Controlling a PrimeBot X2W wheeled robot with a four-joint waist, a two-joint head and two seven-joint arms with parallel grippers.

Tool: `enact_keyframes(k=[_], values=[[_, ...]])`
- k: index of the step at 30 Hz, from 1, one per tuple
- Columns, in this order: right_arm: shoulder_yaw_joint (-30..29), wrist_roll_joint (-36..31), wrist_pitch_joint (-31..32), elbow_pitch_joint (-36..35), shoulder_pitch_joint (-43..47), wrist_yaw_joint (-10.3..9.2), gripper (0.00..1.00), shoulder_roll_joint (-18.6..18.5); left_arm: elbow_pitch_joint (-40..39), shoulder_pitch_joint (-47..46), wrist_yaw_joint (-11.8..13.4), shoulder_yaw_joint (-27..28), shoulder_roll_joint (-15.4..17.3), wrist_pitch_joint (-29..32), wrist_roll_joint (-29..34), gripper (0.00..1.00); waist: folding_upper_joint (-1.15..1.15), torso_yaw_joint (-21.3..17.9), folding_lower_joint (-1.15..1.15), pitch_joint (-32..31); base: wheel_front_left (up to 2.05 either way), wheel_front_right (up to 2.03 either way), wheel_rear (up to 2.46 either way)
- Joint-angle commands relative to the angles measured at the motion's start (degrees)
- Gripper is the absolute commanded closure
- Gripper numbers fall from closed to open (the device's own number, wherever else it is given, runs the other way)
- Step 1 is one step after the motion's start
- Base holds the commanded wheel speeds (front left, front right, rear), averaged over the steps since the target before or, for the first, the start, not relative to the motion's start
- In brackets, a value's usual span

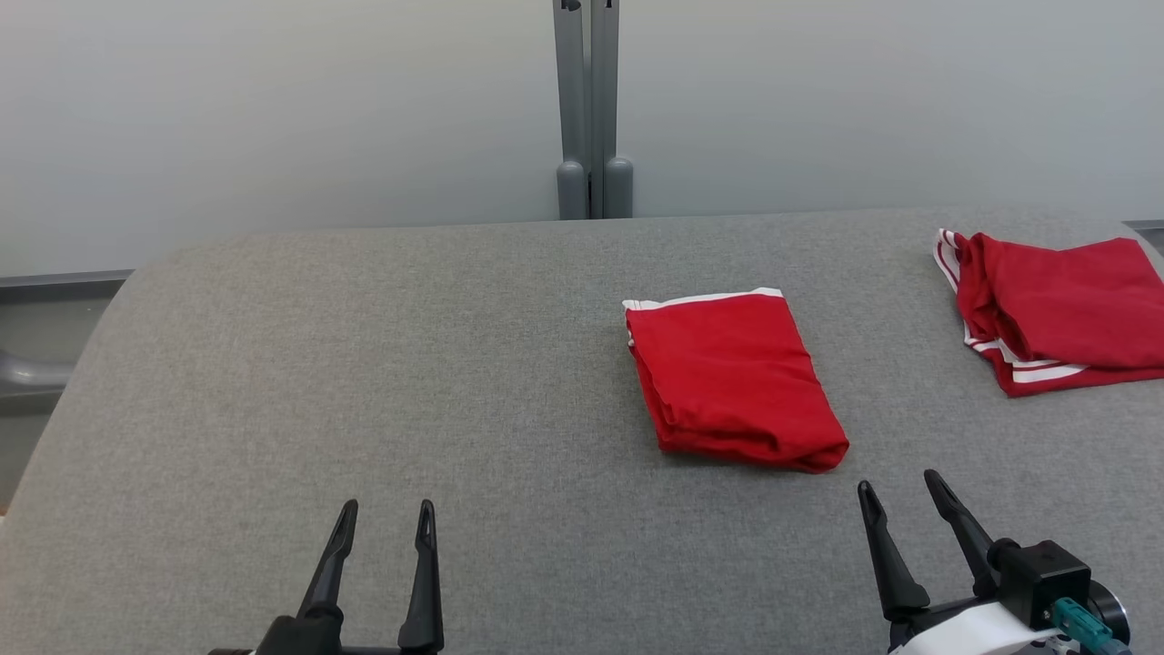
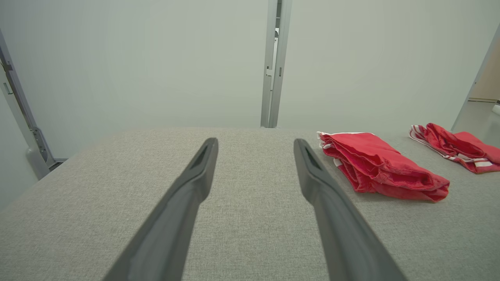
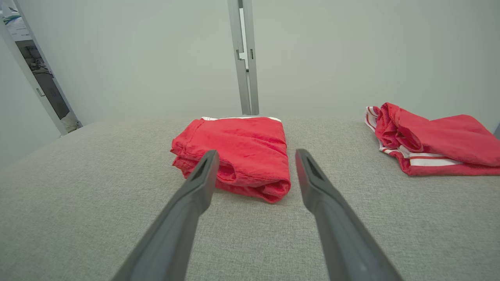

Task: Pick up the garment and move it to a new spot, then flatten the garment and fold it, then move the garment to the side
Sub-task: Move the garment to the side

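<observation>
Since the garment (image 1: pixel 735 382) lies folded in a neat block on the table (image 1: pixel 364 364), right of centre, folding looks done and only the move aside seems left. Both the left gripper (image 1: pixel 387 508) and right gripper (image 1: pixel 898 482) hover spread and empty; a second red piece (image 1: pixel 1059 309) sits far right.

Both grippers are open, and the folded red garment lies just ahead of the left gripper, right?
No: the folded red garment lies just ahead of the right gripper, as the right wrist view shows. It and the left gripper are open.
</observation>
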Motion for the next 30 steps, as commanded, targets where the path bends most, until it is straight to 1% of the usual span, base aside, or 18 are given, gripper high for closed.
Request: enact_keyframes(k=[1,7,10,14,16,17,19,23,26,30], values=[[-0.05,-0.05,-0.22,-0.08,0.4,-0.03,0.0,-0.1,0.11,0.18,0.17,0.08,0.09,0.01,0.28,0.0,0.0,0.0,0.0,0.04,0.0,0.0,0.0],[0.07,-0.01,-0.22,-0.13,0.32,-0.03,0.0,-0.2,0.37,-0.03,-0.02,-0.01,0.09,0.02,0.13,0.0,0.0,0.14,0.0,0.44,0.0,0.0,0.0],[0.98,-0.05,-0.22,0.85,-1.58,-0.03,0.0,-0.24,0.42,-0.43,-0.11,-0.1,0.09,0.02,-0.02,0.0,0.0,0.11,0.0,1.01,0.0,0.0,0.0],[1.36,1.76,-0.21,4.29,-4.91,-0.03,0.0,0.07,0.4,-1.33,-0.3,-0.88,0.09,0.02,-0.16,0.0,0.0,0.37,0.0,2.15,0.0,0.0,0.0],[1.38,3.72,-0.18,7.15,-7.62,-0.03,0.0,0.25,0.46,-1.94,-0.46,-1.44,0.09,0.02,-0.1,0.0,0.0,0.86,0.0,3.15,0.0,0.0,0.0],[1.64,3.96,-0.18,8.18,-8.87,-0.03,0.0,-0.36,0.55,-2.14,-0.48,-1.77,0.09,0.02,-0.1,0.0,0.0,1.14,0.0,3.57,0.0,0.0,0.0],[2.95,6.49,-0.18,12.05,-11.04,-0.04,0.0,-1.22,0.91,-2.42,-0.67,-2.57,0.09,0.02,-0.2,0.0,0.0,1.81,0.0,4.22,0.0,0.0,0.0],[7.27,12.48,0.32,18.91,-17.97,-0.03,0.0,-5.31,1.22,-3.74,-0.89,-3.55,0.09,0.02,-0.31,0.0,0.0,3.02,0.0,6.18,0.0,0.0,0.0],[10.59,18.48,3.67,22.64,-22.88,-0.03,0.0,-8.72,1.27,-4.64,-0.75,-4.1,0.1,0.02,-0.77,0.0,0.0,3.85,0.0,8.01,0.0,0.0,0.0],[13.72,28.49,10.5,24.4,-28.55,-0.02,0.0,-13.14,1.04,-6.53,-0.72,-4.94,0.09,0.01,-1.15,0.0,0.0,5.02,0.0,10.65,0.0,0.0,0.0]])
